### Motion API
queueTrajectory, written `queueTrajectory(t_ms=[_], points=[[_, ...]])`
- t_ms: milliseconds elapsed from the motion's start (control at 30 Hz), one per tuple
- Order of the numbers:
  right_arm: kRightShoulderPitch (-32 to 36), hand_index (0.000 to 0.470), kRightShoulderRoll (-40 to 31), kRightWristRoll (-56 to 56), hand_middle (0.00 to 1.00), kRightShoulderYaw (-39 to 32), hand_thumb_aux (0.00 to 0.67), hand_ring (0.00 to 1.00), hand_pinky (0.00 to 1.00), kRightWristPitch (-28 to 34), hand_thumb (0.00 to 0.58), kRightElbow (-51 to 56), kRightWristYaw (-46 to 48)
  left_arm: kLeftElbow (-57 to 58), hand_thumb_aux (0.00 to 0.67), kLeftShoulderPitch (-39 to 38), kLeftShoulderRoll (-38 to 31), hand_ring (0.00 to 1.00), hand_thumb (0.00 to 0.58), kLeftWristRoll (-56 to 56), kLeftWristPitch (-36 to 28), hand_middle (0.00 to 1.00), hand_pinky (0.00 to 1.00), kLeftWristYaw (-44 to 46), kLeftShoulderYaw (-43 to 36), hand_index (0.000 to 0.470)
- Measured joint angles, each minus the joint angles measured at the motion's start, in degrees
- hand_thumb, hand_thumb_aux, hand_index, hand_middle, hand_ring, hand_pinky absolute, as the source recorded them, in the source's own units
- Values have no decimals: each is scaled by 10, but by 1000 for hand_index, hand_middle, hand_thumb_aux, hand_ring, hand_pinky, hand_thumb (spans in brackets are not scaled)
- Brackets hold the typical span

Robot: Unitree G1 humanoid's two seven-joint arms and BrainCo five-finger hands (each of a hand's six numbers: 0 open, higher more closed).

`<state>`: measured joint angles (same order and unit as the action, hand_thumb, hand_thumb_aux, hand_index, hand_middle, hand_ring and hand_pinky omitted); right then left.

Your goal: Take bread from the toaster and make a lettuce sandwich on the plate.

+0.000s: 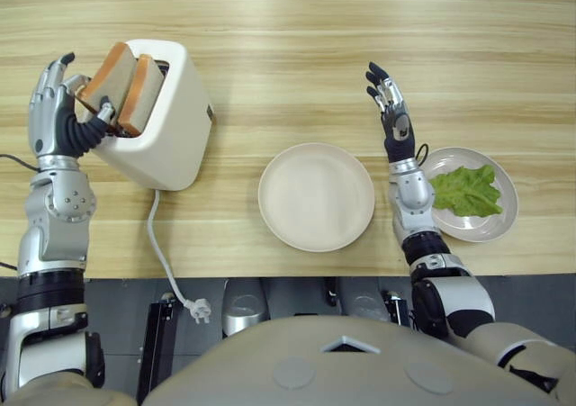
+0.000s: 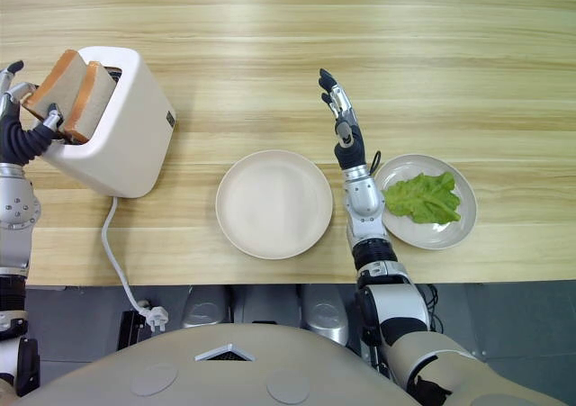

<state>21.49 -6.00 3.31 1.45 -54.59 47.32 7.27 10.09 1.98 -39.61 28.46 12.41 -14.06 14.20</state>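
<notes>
In toaster, two slices; left robot hand pinching one, right robot hand spread.

It looks like a lab mock-up of a kitchen: a bare wooden table, a toaster with its plug lying loose.

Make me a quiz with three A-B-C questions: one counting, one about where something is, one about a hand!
1. How many slices of bread stick out of the toaster? A one B two C three
2. Where is the lettuce? A middle plate B bare table C right plate
3. The right hand is: A open and empty B holding lettuce C holding a plate
Answers: B, two slices stand side by side; C, the leaf lies there; A, fingers straight, nothing in them.
</notes>
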Motion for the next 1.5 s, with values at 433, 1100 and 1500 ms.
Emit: queueTrajectory(t_ms=[433,1100,1500], points=[[13,0,0,0,0,1,0,0,0,-10,0,19,-20,-175,670,49,-11,0,580,9,-49,0,0,10,32,460],[70,0,-44,-31,0,64,0,0,0,-30,0,39,-50,-273,670,121,180,1000,580,-178,-85,1000,1000,248,-187,460],[62,0,-140,-19,0,89,0,0,0,-29,0,37,-64,-151,670,46,246,1000,580,-215,-95,1000,1000,345,-297,460]])
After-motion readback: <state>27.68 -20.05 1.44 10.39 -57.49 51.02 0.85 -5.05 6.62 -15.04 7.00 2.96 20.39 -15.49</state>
